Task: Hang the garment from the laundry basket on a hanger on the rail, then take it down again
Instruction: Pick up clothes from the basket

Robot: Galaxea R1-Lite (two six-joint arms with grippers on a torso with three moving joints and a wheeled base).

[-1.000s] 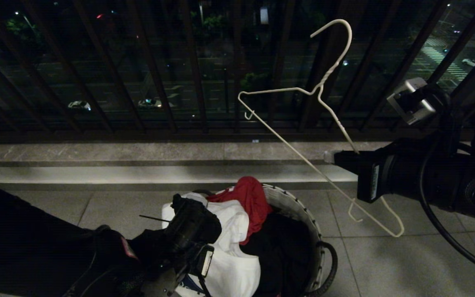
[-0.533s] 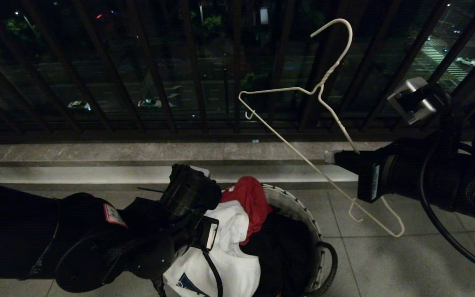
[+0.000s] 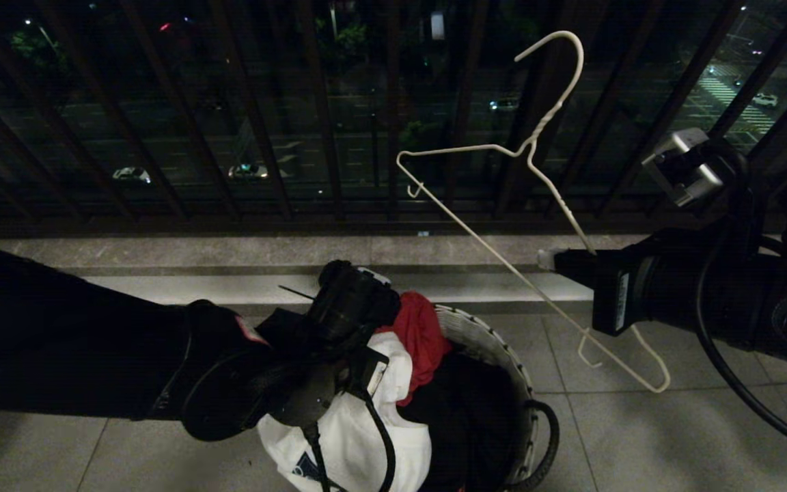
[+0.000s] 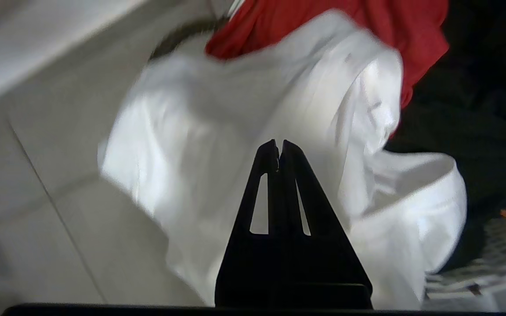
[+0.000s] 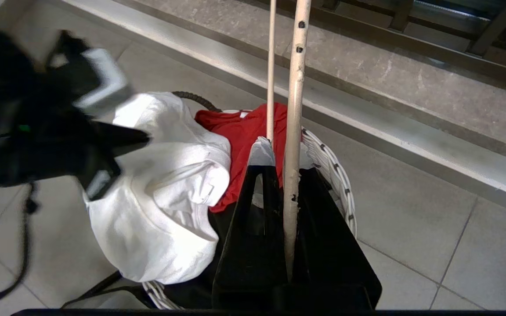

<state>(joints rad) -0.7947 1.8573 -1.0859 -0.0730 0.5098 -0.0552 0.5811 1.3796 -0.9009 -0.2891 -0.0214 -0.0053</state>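
— What is in the basket (image 3: 496, 342)?
— A white shirt (image 3: 373, 437) on the left, a red cloth (image 3: 421, 335) at the far side, a black garment (image 3: 468, 417) on the right.
— And the grippers?
— The left gripper (image 4: 278, 147) is pinched shut over the shirt, holding nothing. The right gripper (image 5: 279, 175) grips the hanger (image 3: 537, 198), up on the right.

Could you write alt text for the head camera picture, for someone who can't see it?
At night on a tiled balcony, the left gripper hangs shut over a round basket heaped with a white T-shirt, a red cloth and a black garment. At right, the right gripper holds a white wire hanger up before dark railings.
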